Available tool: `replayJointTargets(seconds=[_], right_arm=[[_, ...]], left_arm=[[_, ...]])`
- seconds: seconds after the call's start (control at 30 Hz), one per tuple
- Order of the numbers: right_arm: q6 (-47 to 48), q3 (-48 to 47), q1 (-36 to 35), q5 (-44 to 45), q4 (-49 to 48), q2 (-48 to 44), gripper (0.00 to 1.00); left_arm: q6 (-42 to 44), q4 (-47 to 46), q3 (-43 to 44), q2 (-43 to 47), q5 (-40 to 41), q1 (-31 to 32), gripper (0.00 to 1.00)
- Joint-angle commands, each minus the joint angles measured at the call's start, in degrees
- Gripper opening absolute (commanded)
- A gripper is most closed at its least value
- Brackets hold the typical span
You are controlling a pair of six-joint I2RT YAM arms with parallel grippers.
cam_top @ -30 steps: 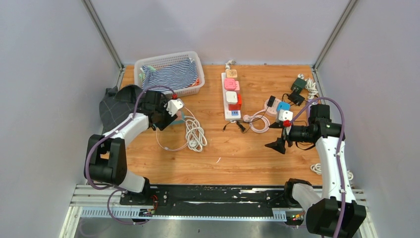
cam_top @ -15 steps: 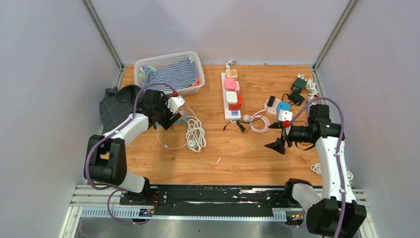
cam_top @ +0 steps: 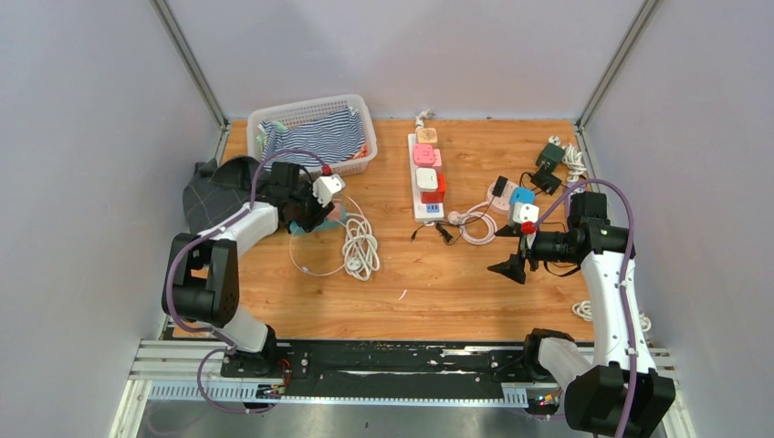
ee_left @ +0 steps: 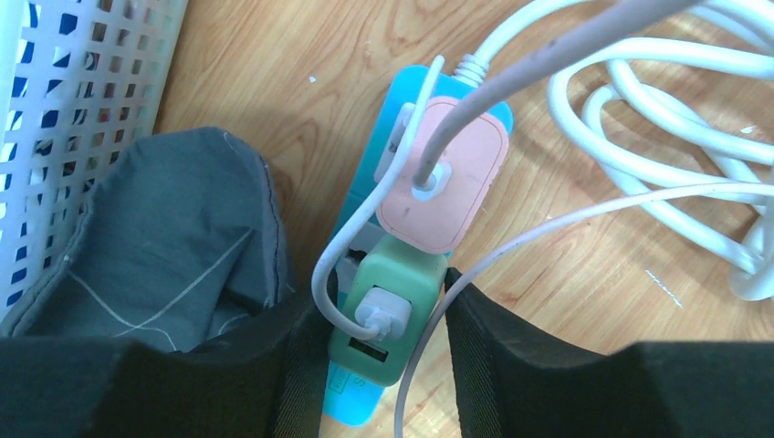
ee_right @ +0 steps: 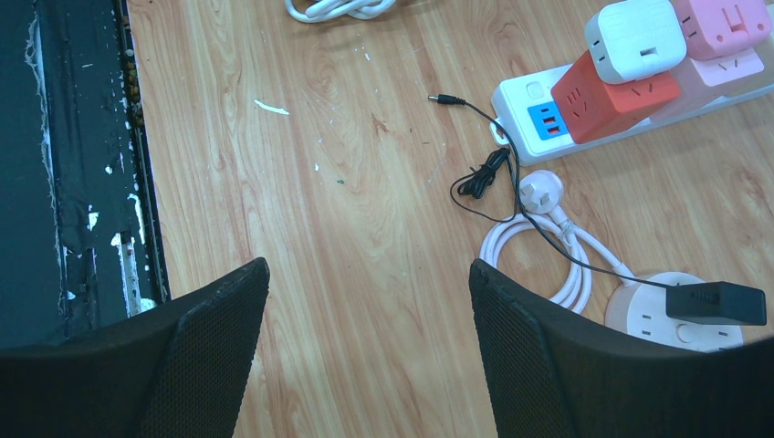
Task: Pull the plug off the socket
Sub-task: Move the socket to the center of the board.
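Grip check: left gripper (ee_left: 379, 315) half-closed around green USB charger (ee_left: 392, 283); fingers flank both sides, firm contact unclear; charger sits between jaws, seated in blue power strip (ee_left: 362, 203); keep thin white cable (ee_left: 321, 274) out of pinch; pull straight off strip, clear of pink plug (ee_left: 444, 173) just ahead.

Left arm (cam_top: 233, 233) stretched forward; left gripper (ee_left: 383, 319) low, fingers (ee_left: 493, 347) closing on green plug (ee_left: 392, 292). Right arm (cam_top: 607, 274) raised; right gripper (cam_top: 516, 248) hovers, jaws wide.
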State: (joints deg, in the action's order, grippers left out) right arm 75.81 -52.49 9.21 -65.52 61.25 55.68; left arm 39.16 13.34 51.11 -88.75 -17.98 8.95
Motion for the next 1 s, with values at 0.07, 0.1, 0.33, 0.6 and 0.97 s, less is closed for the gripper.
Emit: replayJointTargets(seconds=[0.07,0.1,0.33,0.6,0.97], right_arm=[[-0.2,0.7,-1.1,-0.2,0.9,-0.6,0.82],[-0.2,0.7,-1.1,-0.2,0.9,-0.6,0.82],[-0.2,0.6,-1.1,-0.1,0.9,-0.5,0.82],[-0.2,0.5,-1.1,0.0,1.0,-0.3,0.82],[-0.3,0.7,-1.2,-1.0,1.0,0.8,0.82]], left_arm=[[-1.2,3.8,2.1,1.2,-3.4,1.2,0.43],[-0.9,4.4,1.9,1.8,-2.8,2.0,0.43],[-2.9,11.8,4.3,1.0,-0.4,8.6,0.33],[-14.4,7.7,1.7,3.2,0.2,17.6,0.29],[-43.3,2.5,2.0,0.2,6.0,27.1,0.29]])
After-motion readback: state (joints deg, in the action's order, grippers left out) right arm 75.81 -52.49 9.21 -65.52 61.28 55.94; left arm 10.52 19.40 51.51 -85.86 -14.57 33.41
